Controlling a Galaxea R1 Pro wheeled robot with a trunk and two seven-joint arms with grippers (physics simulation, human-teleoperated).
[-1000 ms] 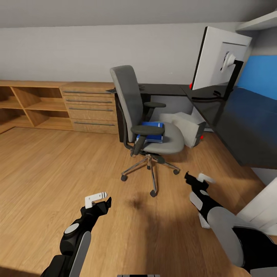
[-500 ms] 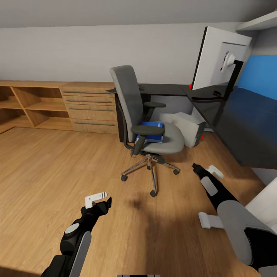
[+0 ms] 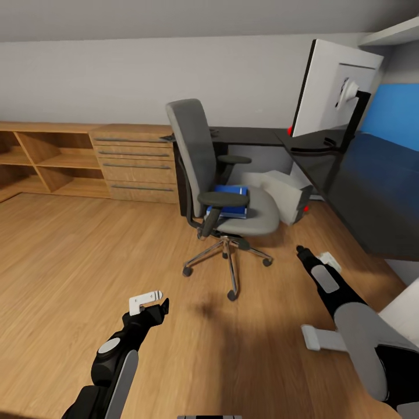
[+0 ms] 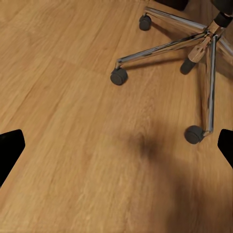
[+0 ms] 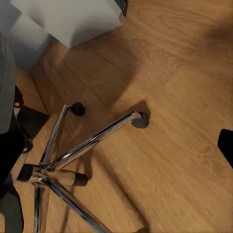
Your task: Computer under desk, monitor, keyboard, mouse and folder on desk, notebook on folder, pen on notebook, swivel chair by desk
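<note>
Since the earlier frames, the right gripper (image 3: 314, 260) has stretched forward, toward the swivel chair (image 3: 218, 192) and the desk (image 3: 361, 186), while the left gripper (image 3: 148, 302) has stayed low over the floor (image 3: 87, 250), well short of the chair. The left fingers stand wide apart, as its wrist view shows dark tips at both edges with the chair's chrome base (image 4: 194, 46) between them; for the right gripper I cannot tell the finger state. Little of the task looks finished. The monitor (image 3: 329, 93) stands on the desk, back turned to the camera, and the computer (image 3: 282, 195) sits on the floor at the desk's edge, just behind the chair, seemingly tilted. The blue folder (image 3: 233, 201) lies on the chair seat, so moving it to the desk is still to do. Something dark lies on the far desk end behind the chair back, too small to name. Keyboard, mouse, notebook and pen placements all appear outstanding, and the chair, near the desk, may need final positioning.
</note>
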